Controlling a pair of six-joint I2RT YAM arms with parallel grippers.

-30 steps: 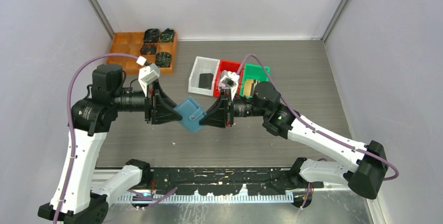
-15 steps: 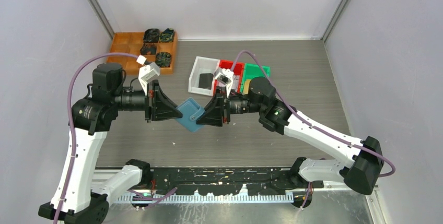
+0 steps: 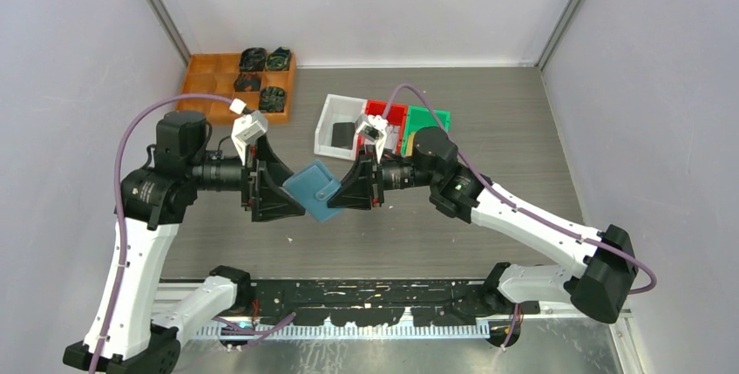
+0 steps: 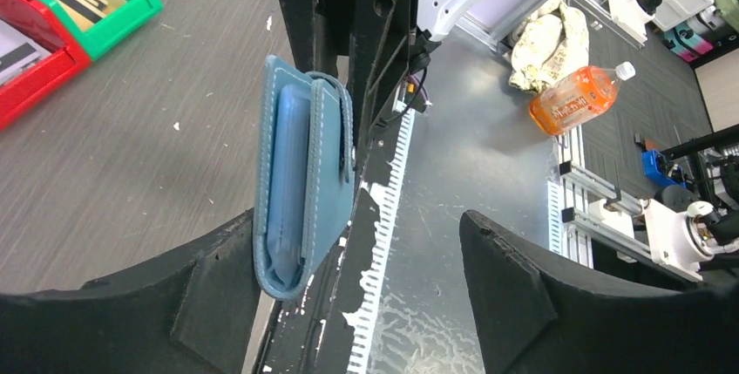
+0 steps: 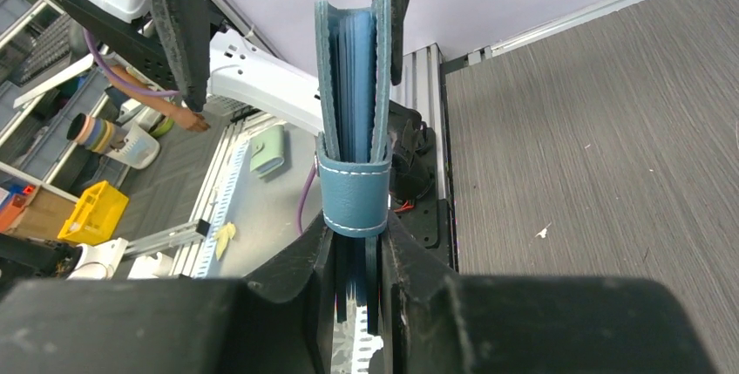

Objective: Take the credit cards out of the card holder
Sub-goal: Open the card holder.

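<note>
Held aloft over the table's (image 3: 488, 130) middle, the strap-closed card holder (image 3: 312, 193) sits clamped in the right gripper (image 5: 353, 256), the left gripper (image 4: 366, 243) gaping alongside; seemingly some credit cards are out already.

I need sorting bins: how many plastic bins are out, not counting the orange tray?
3, in one row: white bin left, red bin middle, green bin right. None seems hidden.

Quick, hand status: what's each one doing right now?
Left hand: open, gripping nothing.
Right hand: closed on the card holder.
</note>
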